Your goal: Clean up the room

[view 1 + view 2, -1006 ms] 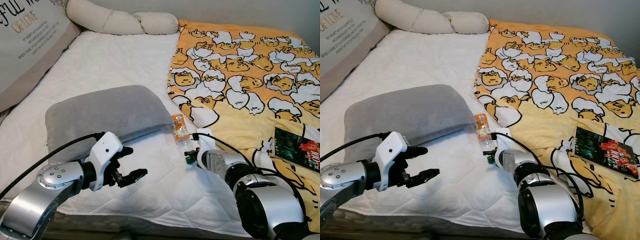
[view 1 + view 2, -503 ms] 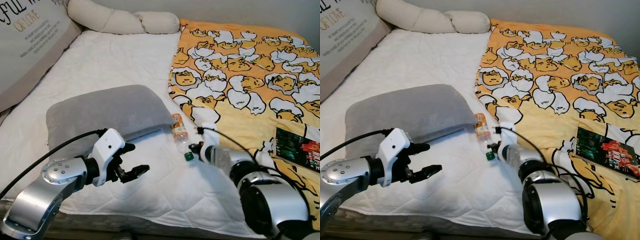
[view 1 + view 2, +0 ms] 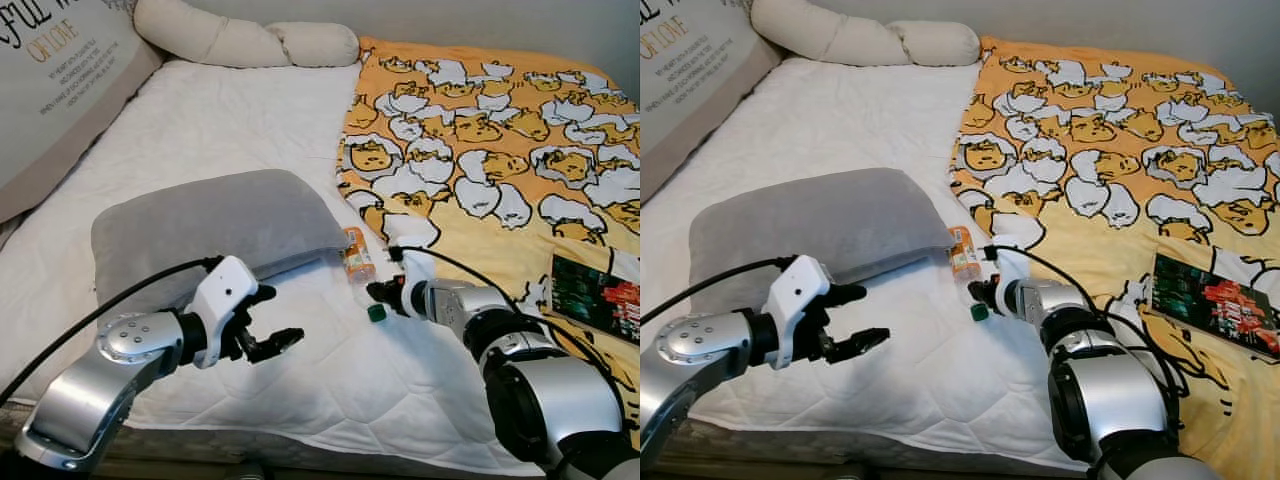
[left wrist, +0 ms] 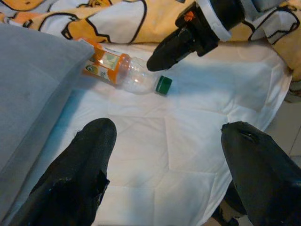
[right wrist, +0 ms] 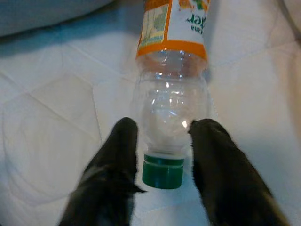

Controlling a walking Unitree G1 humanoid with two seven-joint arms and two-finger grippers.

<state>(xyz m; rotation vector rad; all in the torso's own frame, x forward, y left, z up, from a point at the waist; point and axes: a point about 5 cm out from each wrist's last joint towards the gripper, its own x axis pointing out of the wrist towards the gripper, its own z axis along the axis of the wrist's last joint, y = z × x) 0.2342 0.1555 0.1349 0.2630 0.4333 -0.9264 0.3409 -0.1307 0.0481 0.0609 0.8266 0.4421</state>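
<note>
Right now the step in hand looks like picking up the empty plastic bottle (image 5: 171,94) that lies on its side on the white bed sheet (image 3: 230,120), just beside the lower corner of the grey pillow (image 3: 215,225) and the edge of the yellow blanket (image 3: 500,130). The right gripper (image 5: 162,160) has its two black fingers spread apart on either side of the bottle's neck, just above the green cap (image 5: 162,170), without yet squeezing it. The next move, I judge, calls for closing on the neck and lifting; the clear plastic is smooth and round, so it could roll or slip out. The left gripper (image 3: 268,320) hovers open over the sheet in front of the pillow, holding nothing. A book (image 3: 1212,305) lies on the blanket well apart to the right, and cream cushions (image 3: 245,40) sit at the head of the bed. The pillow corner crowds the bottle's far end.
</note>
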